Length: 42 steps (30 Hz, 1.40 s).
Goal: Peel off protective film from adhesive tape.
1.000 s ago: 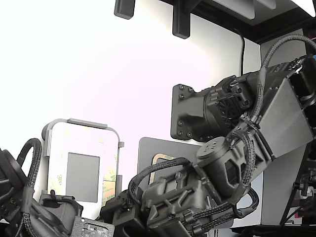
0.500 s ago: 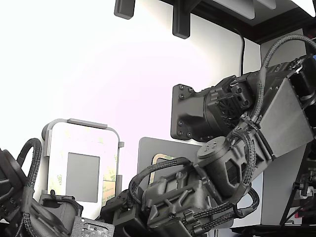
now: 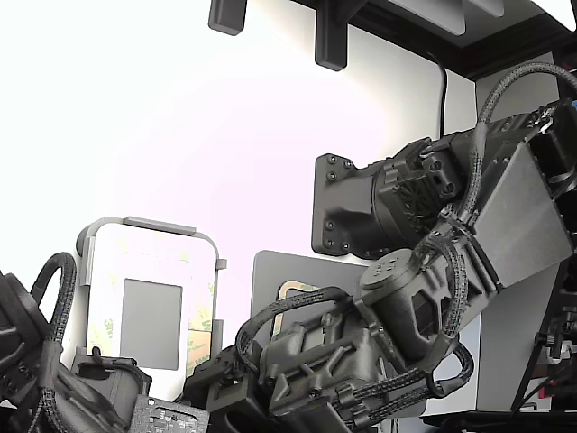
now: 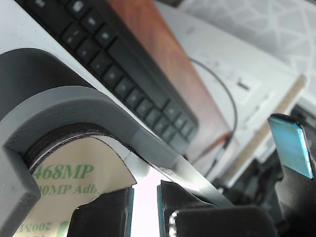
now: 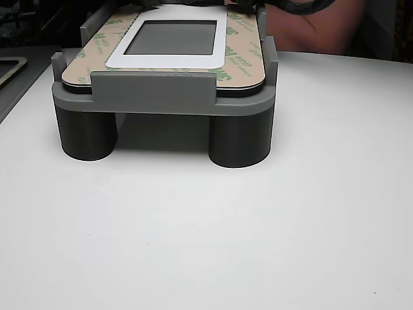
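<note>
The protective film (image 4: 74, 182), pale yellow with green "468MP" print, covers the adhesive tape on the white rounded panel (image 5: 226, 39), which lies in a grey fixture (image 5: 161, 97). The wrist view looks close at one rounded corner of that fixture (image 4: 74, 106). My gripper (image 4: 144, 212) stands at the film's corner edge, its two blue-padded fingers a narrow gap apart, and only bright surface shows between them. One finger (image 4: 103, 217) overlaps the film's edge. In the exterior view the arm (image 3: 406, 298) leans over the panel's right side near the film (image 3: 200, 347); its fingertips are hidden there.
A black keyboard (image 4: 113, 54) and a brown desk strip lie beyond the fixture. Another blue-faced pad (image 4: 291, 148) stands off to one side. A tan ring (image 3: 293, 290) rests on a grey plate beside the fixture. A second arm's cables (image 3: 45, 298) show at the exterior view's left.
</note>
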Tool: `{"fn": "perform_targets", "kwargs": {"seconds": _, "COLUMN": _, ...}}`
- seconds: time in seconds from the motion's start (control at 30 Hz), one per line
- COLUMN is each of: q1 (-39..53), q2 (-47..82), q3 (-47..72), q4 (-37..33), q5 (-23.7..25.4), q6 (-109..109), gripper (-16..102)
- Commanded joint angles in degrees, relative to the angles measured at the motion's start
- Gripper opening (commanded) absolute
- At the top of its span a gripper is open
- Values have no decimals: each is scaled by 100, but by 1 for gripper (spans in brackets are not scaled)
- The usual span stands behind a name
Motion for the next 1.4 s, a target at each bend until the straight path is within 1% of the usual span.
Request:
{"fn": "perform_targets", "kwargs": {"seconds": 0.0, "q1": -70, "q2": 158, "q3": -70, "q4": -26, "q5": 0, "q6": -18, "gripper": 15}}
{"fn": "perform_targets", "kwargs": {"seconds": 0.13, "q1": -70, "q2": 158, "q3": -70, "q4": -62, "q5": -9, "q6": -35, "gripper": 14}}
{"fn": "perform_targets", "kwargs": {"seconds": 0.5, "q1": -79, "q2": 211, "q3": 62, "q4": -229, "q5": 0, "q6": -70, "gripper": 18}}
{"fn": "perform_targets", "kwargs": {"seconds": 1.37, "q1": -176, "q2": 387, "q3": 360, "q4": -492, "q5": -44, "q6": -176, "gripper": 19}}
